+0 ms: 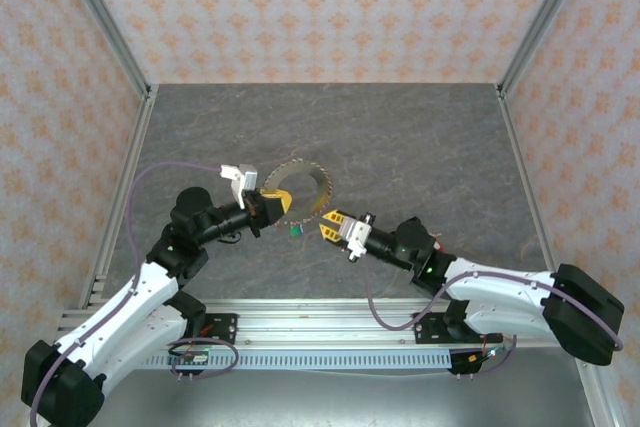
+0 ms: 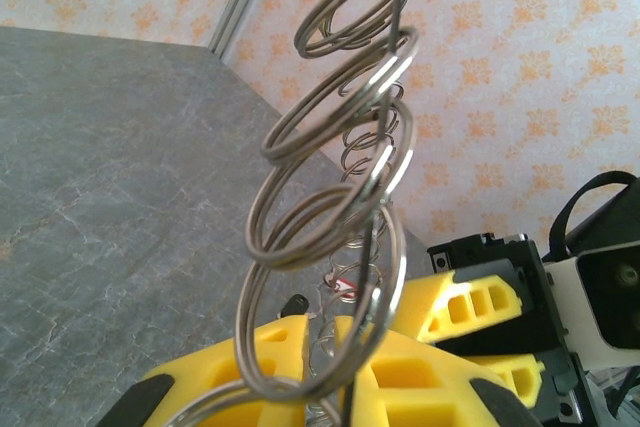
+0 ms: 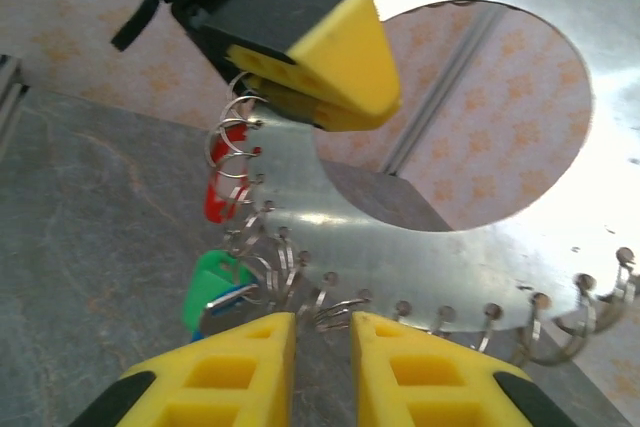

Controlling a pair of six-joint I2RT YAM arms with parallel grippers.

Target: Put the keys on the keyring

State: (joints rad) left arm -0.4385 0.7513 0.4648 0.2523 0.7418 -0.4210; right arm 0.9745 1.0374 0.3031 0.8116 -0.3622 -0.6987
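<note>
Keyring (image 3: 420,247), a flat metal disc with a wide hole and small wire loops along its rim, is clamped at its edge between the fingers of the left gripper (image 3: 335,112). Just under its lower rim the right gripper (image 3: 322,347) has its fingers slightly apart, a wire loop at the gap; contact is unclear. Beside them hang the red tag (image 3: 218,197) and green tag (image 3: 215,287). Below lies the grey table (image 1: 420,147).

No words, nos. or signs can be read anywhere.
</note>
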